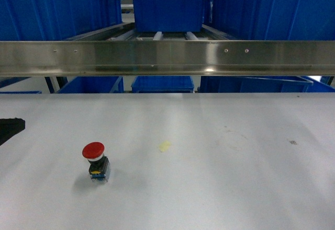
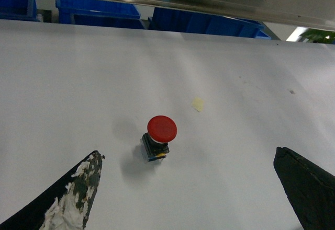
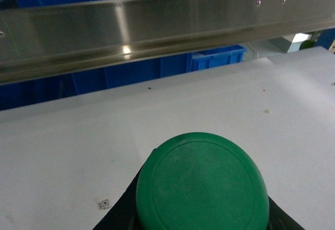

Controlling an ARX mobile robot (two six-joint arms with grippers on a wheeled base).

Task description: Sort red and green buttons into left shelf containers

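The red button [image 1: 94,159] stands on the white table at the front left, red mushroom cap [image 2: 162,128] on top of a black body. My left gripper [image 2: 187,154] hovers open just short of it, its worn left finger [image 2: 78,188] and black right finger [image 2: 306,188] spread wide. Only a black tip of that gripper [image 1: 10,128] shows at the head view's left edge. The green button [image 3: 201,183] fills the lower right wrist view, and my right gripper [image 3: 201,217] is shut on it with black fingers [image 3: 118,211] either side. The left shelf containers [image 1: 52,5] are blue bins at the upper left.
A steel shelf rail [image 1: 167,57] runs across the whole width behind the table. More blue bins stand at the centre [image 1: 167,10] and right [image 1: 277,10], with others below the rail [image 1: 162,83]. A yellowish spot [image 1: 165,146] and a small code sticker [image 3: 103,204] lie on the table.
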